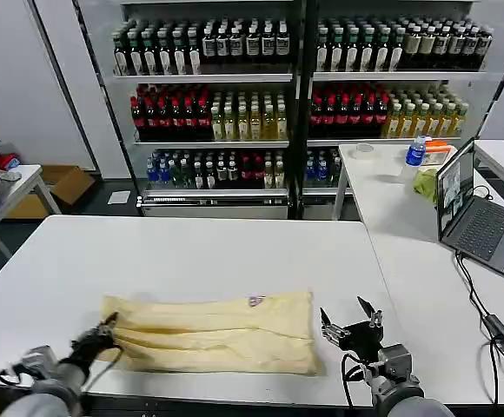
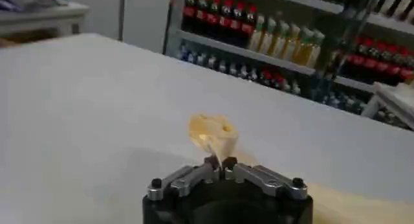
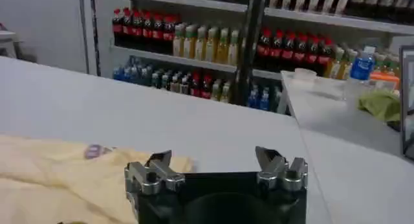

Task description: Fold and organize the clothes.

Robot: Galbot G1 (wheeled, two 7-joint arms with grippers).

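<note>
T-shirt: a pale cream-yellow T-shirt (image 1: 213, 333) is lying near the front edge of the white table (image 1: 200, 252), folded into a long band running side to side, its purple-printed neck label (image 1: 255, 301) facing up.
Left gripper: the left gripper (image 1: 106, 331) is pinching the shirt's left end, fingers closed on a small tuft of fabric (image 2: 212, 131) that is standing up between them.
Right gripper: the right gripper (image 1: 349, 322) is hovering just beside the shirt's right end, jaws spread wide and holding nothing.
Handling: the shirt is looking light, limp and soft; it is likely to sag and slide over the smooth tabletop, so lifting by one end alone may undo the fold.
Where to hold: the two ends or corners seem the best grips, one per gripper, taking all layers together.
Texture: matte knit cloth, creasing in long soft ridges; how many layers are stacked is hard to tell.
Surroundings: shelves of bottles (image 1: 295, 78) are standing behind.
</note>
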